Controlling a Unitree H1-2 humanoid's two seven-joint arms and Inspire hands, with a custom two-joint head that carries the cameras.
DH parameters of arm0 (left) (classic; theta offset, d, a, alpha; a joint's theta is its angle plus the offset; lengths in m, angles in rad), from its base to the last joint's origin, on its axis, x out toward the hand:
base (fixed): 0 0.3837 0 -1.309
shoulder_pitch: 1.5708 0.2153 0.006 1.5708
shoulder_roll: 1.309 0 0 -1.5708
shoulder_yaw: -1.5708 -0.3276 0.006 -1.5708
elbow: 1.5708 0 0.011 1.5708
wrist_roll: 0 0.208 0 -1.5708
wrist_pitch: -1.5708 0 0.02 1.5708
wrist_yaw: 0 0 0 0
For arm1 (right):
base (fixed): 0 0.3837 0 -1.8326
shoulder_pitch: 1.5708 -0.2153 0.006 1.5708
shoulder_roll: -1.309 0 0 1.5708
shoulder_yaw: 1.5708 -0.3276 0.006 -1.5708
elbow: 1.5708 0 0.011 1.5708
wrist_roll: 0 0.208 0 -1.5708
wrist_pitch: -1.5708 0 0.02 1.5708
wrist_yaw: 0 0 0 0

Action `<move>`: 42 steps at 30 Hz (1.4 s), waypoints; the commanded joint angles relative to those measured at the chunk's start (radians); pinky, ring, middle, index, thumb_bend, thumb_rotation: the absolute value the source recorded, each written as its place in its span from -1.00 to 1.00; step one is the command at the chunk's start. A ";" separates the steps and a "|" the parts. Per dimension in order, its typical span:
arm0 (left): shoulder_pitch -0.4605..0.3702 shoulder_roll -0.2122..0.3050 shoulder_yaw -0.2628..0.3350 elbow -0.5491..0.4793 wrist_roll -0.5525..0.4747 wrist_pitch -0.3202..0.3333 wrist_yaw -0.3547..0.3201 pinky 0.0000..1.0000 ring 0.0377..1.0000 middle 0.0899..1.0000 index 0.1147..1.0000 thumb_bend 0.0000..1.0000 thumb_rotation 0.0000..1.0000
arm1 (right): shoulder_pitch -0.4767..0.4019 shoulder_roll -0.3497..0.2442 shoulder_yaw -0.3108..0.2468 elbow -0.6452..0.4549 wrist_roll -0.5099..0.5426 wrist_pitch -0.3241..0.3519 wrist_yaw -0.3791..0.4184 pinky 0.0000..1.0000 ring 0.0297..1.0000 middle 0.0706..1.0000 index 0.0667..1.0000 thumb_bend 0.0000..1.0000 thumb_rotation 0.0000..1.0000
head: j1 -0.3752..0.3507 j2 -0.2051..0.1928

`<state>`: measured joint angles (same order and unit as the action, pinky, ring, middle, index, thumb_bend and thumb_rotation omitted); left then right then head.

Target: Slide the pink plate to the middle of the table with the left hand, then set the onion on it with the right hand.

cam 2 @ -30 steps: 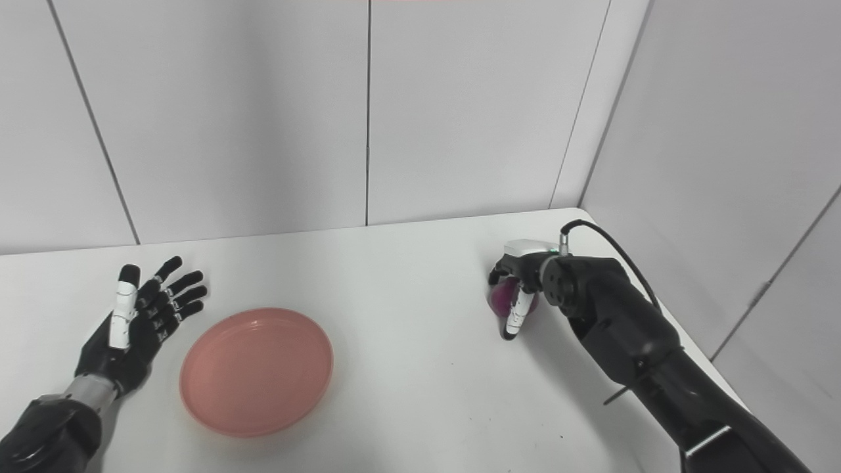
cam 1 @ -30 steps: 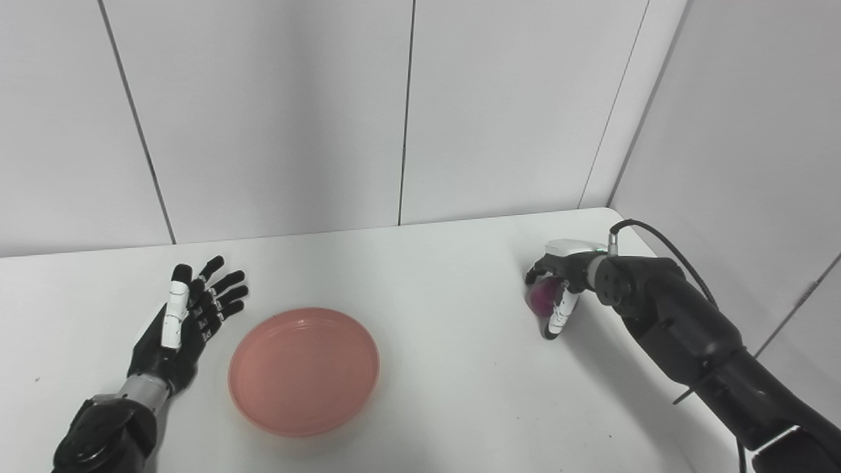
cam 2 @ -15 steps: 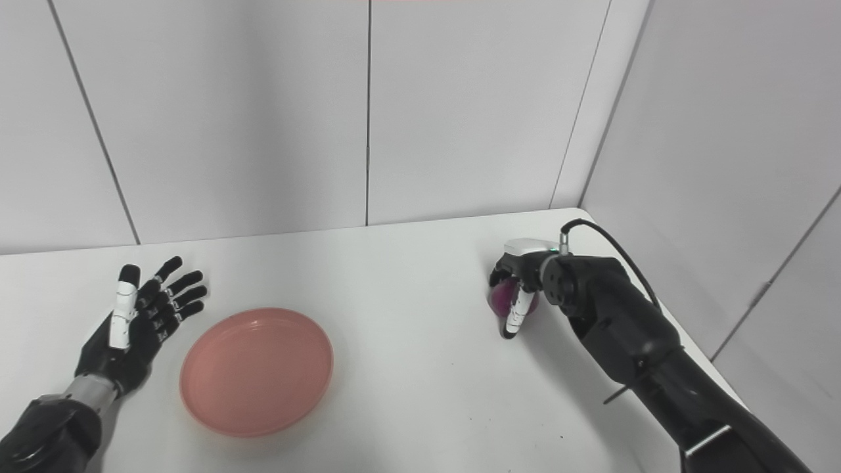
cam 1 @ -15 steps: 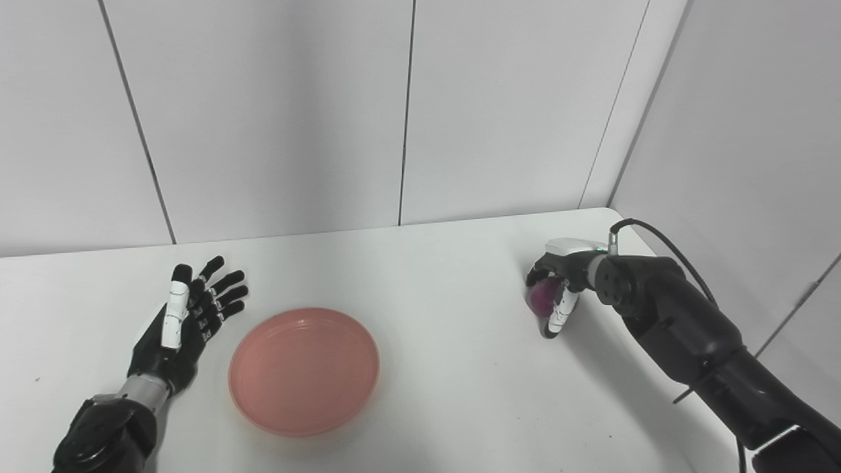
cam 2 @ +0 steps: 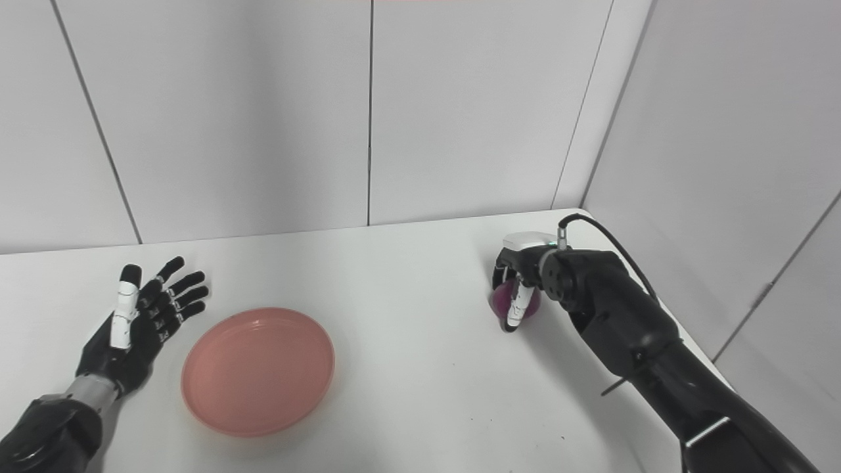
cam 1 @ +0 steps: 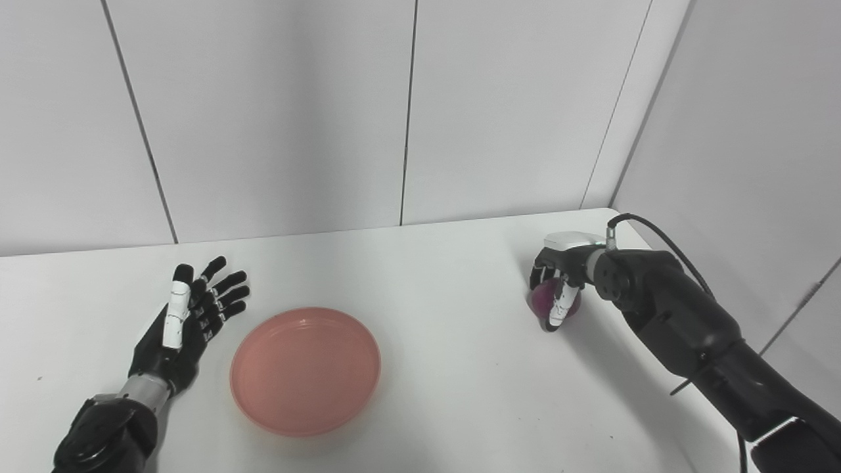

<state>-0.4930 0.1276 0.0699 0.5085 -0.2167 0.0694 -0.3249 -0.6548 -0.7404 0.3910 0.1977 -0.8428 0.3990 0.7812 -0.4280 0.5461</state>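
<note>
right hand [cam 1: 558, 289] fingers curl around the purple onion [cam 1: 543, 299] near the tabletop's right edge; left hand [cam 1: 190, 318] lies spread, empty, beside the pink plate [cam 1: 305, 370].

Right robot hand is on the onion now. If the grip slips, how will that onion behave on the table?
The onion looks round and smooth, so it would probably roll on the flat white table. It sits near the table's right edge, so a roll that way might drop it off. The right robot hand wraps only part of it, so the glossy skin could slip.
</note>
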 commanded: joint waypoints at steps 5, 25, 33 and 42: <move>0.010 0.007 -0.004 0.014 -0.003 0.041 0.002 0.76 0.72 0.72 0.87 0.72 0.99 | -0.035 -0.023 0.004 0.017 0.002 0.009 0.036 -0.18 -0.03 0.12 0.29 0.80 -0.80 | 0.000 0.004; 0.012 0.004 -0.004 0.007 -0.003 0.049 0.005 0.78 0.73 0.74 0.87 0.72 1.00 | -0.052 -0.038 -0.003 -0.008 0.013 0.011 0.062 -0.36 -0.20 -0.01 0.11 0.71 -0.78 | -0.002 0.007; 0.007 0.001 -0.006 0.017 0.001 0.044 0.007 0.77 0.72 0.73 0.86 0.71 1.00 | -0.085 -0.047 0.000 -0.077 -0.012 -0.003 0.088 -0.39 -0.26 -0.06 0.11 0.71 -0.80 | 0.001 0.005; 0.006 -0.001 -0.006 0.027 -0.001 0.036 0.005 0.78 0.72 0.73 0.86 0.71 1.00 | -0.130 -0.037 0.001 -0.183 -0.021 -0.036 0.115 -0.37 -0.23 -0.13 -0.05 0.06 -0.95 | 0.003 0.006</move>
<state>-0.4925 0.1273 0.0708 0.5087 -0.2167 0.0717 -0.3251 -0.7267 -0.7526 0.4039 0.0442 -0.8503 0.3897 0.9038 -0.4249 0.5507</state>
